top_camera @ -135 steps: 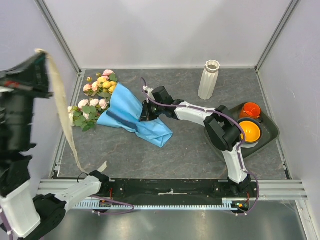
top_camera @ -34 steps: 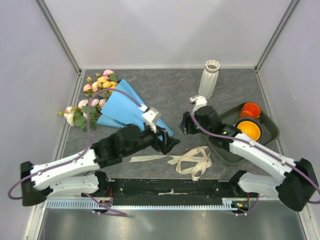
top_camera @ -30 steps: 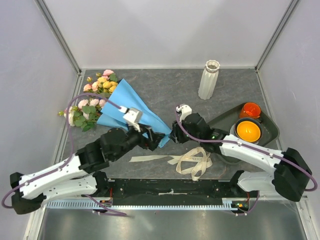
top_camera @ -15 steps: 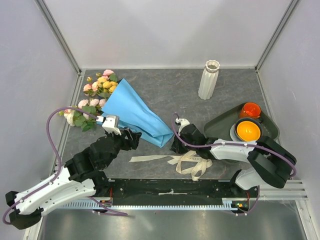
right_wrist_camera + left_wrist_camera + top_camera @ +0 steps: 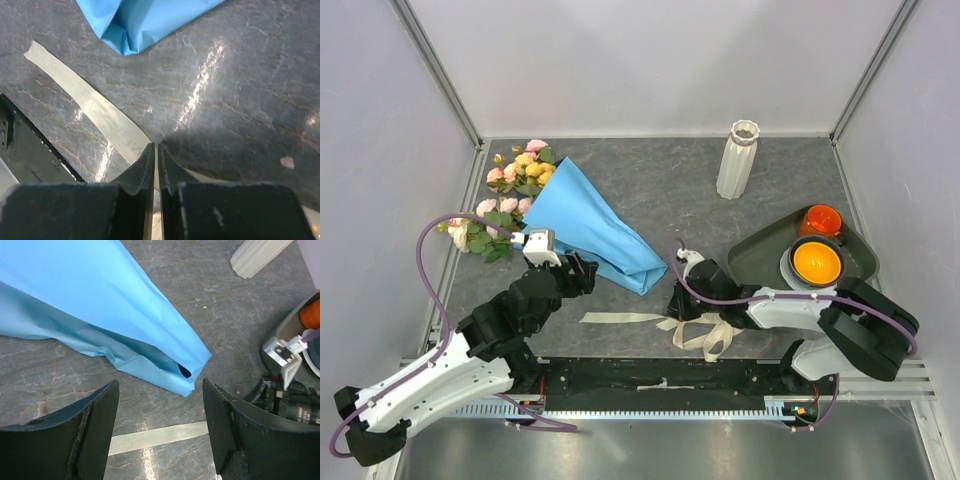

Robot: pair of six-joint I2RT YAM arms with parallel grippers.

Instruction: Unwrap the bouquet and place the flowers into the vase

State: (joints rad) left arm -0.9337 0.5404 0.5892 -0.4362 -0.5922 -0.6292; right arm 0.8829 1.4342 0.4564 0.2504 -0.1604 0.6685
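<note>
The bouquet lies at the back left, its blue paper [image 5: 590,225] still round the stems and the pink, cream and yellow flowers [image 5: 515,180] spilling out past it. The cream ribbon [image 5: 695,325] lies loose on the table in front. My left gripper [image 5: 582,272] hovers open just short of the paper's narrow end [image 5: 170,362], with a ribbon strip [image 5: 160,435] below its fingers; nothing is between them. My right gripper [image 5: 675,300] is down on the table, shut on the ribbon [image 5: 107,122] with its tips [image 5: 156,146] pinched together. The white ribbed vase [image 5: 738,160] stands upright at the back right.
A dark grey tray [image 5: 765,255] with an orange cup [image 5: 820,218] and an orange bowl [image 5: 817,262] sits at the right, close to my right arm. The enclosure's walls and metal frame bound the grey table on all sides.
My right gripper has come down towards me onto the ribbon and shut. My left gripper has drawn back to the left, off the paper's end, and narrowed slightly.
</note>
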